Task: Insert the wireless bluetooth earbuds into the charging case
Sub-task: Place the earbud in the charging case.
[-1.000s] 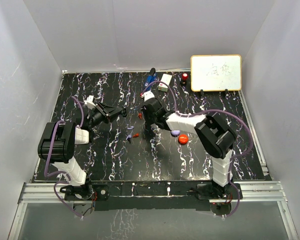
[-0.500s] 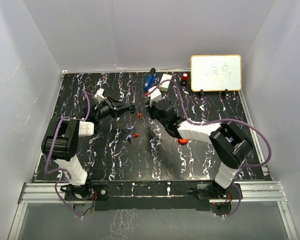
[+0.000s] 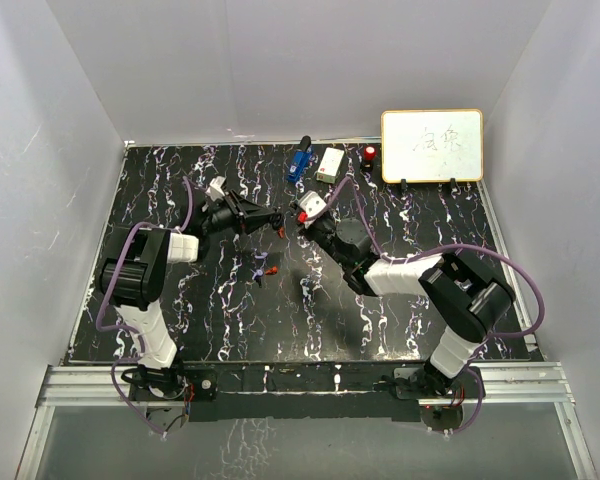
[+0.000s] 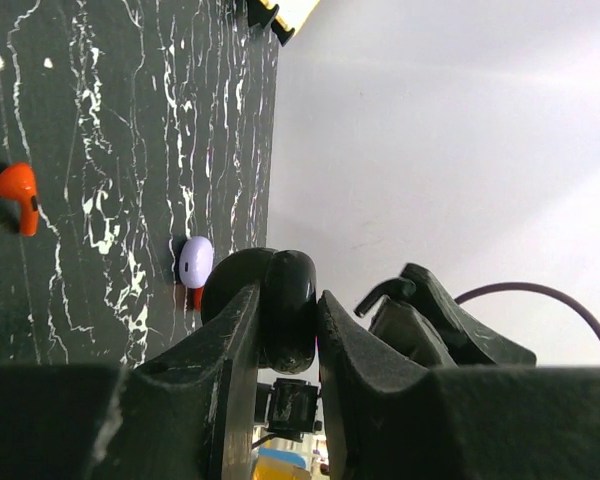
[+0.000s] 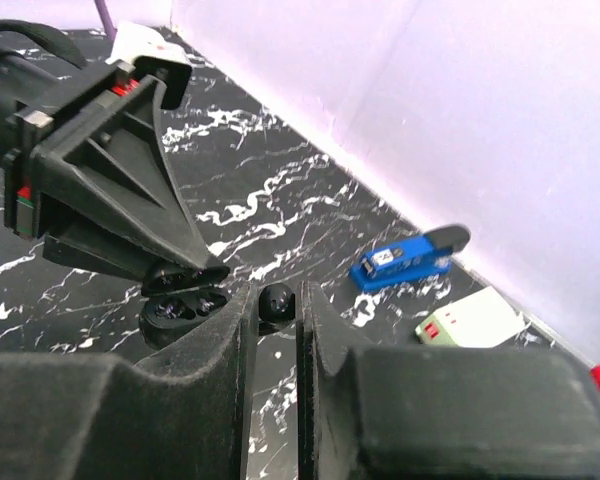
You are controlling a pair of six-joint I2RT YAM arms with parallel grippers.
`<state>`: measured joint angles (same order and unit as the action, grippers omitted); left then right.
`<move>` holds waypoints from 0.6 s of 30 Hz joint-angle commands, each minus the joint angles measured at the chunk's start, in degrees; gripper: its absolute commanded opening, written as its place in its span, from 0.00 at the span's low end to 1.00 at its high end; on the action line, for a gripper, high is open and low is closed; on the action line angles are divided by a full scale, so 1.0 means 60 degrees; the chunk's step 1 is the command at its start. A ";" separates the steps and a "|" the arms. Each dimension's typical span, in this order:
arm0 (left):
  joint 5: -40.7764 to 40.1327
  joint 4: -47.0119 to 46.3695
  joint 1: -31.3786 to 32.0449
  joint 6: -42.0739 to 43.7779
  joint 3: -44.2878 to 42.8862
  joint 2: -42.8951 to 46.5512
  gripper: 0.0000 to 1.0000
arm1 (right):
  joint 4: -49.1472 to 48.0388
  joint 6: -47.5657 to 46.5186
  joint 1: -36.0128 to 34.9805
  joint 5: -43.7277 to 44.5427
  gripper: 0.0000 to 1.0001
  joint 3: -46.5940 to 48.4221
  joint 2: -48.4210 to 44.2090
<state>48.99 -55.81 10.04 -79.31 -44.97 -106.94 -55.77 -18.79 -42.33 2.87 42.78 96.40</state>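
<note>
**Inspector A:** Which step is in hand?

**Inspector B:** Insertion, in my judgement. Nearest, a purple earbud [image 3: 259, 270] and a red earbud [image 3: 272, 270] lie loose on the table [image 3: 230, 340], just beside each other. Beyond them, at mid-table, the left gripper [image 4: 288, 295] pinches a black charging case [image 5: 180, 300], lid open. At its three o'clock, seen from above, the right gripper [image 5: 277, 292] pinches a small dark bud [image 5: 276, 306], which is just beside the case mouth and not yet seated.

**Inspector A:** And the next move?

**Inspector B:** Carry the bud toward nine o'clock over a well, stem aligned, then press and release. Little margin.

**Inspector A:** What cannot be made out?

**Inspector B:** The wells are black on black, so I cannot tell whether either is filled. The bud's stem is buried in the pinch. Farther off, a lilac rounded thing [image 4: 195, 262] is too small to name. At the far edge, twelve o'clock, stands a blue gadget [image 3: 300, 160].
</note>
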 commanded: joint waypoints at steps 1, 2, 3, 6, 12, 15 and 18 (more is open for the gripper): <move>0.0487 0.0927 0.0129 0.0285 -0.0601 0.0127 0.00 | -0.1726 -0.1384 -0.0019 -0.0746 0.00 0.0159 -0.0059; 0.0519 0.1121 0.0133 0.0364 -0.0717 0.0127 0.00 | -0.1751 -0.1568 -0.0008 -0.0859 0.00 0.0200 0.0000; 0.0559 0.1314 0.0152 0.0444 -0.0797 0.0107 0.00 | -0.1802 -0.1717 -0.0003 -0.0937 0.00 0.0218 0.0048; 0.0670 0.1674 0.0172 0.0533 -0.0927 0.0083 0.00 | -0.2267 -0.2271 -0.0002 -0.1365 0.00 0.0113 0.0178; 0.0846 0.1742 0.0165 0.0547 -0.1068 0.0033 0.00 | -0.3160 -0.3481 0.0016 -0.1946 0.00 -0.0026 0.0499; 0.0911 0.1765 0.0161 0.0561 -0.1116 0.0043 0.00 | -0.3413 -0.3961 0.0045 -0.2087 0.00 -0.0012 0.0964; 0.0956 0.1773 0.0161 0.0576 -0.1128 0.0104 0.00 | -0.3555 -0.4168 0.0135 -0.2448 0.00 -0.0019 0.1188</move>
<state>52.29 -46.06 10.90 -75.92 -49.60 -107.39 -70.67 -39.11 -42.22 -8.43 42.57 101.95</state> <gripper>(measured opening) 0.239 0.152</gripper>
